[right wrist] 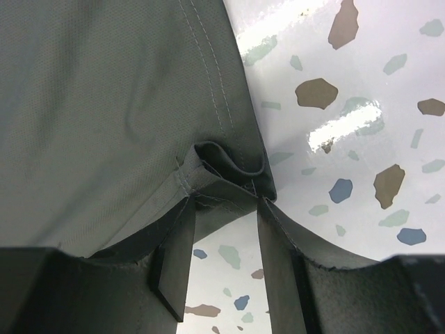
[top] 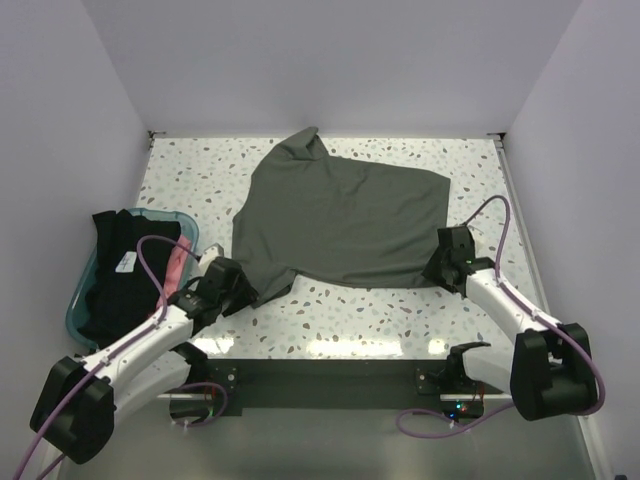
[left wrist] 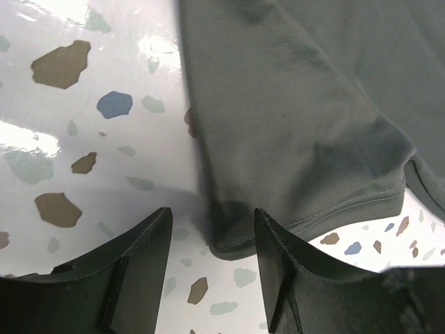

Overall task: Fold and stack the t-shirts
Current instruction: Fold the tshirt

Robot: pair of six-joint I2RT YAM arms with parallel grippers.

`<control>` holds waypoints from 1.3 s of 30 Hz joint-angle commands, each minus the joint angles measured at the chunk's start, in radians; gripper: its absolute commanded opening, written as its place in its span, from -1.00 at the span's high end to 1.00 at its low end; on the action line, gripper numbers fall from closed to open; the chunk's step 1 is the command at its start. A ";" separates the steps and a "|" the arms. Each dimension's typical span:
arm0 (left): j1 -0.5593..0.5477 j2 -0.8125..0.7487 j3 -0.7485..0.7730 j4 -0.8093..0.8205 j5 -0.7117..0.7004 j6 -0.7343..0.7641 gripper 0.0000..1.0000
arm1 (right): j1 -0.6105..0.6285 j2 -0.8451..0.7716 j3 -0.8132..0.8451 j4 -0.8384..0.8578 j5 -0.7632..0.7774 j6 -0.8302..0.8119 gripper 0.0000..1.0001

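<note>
Apparently for a fold from both near corners, the olive-green t-shirt (top: 340,215), spread across the table (top: 380,315), is straddled at near right by the right hand (right wrist: 226,202) and straddled at near left by the parted left hand (left wrist: 212,216).

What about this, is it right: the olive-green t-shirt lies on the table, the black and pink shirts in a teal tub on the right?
Wrong side: the top external view shows the teal tub with the black shirt and pink shirt on the left. The olive-green t-shirt is on the table.
</note>
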 commanded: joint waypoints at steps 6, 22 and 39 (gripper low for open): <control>-0.005 0.033 -0.051 0.122 0.056 0.040 0.12 | 0.004 -0.025 0.040 0.061 0.009 0.024 0.10; -0.005 -0.022 -0.017 0.064 0.057 0.048 1.00 | 0.002 0.034 0.064 0.072 0.032 0.013 0.08; -0.005 -0.119 0.063 -0.076 0.051 0.074 1.00 | 0.002 -0.179 -0.029 -0.052 0.063 0.008 1.00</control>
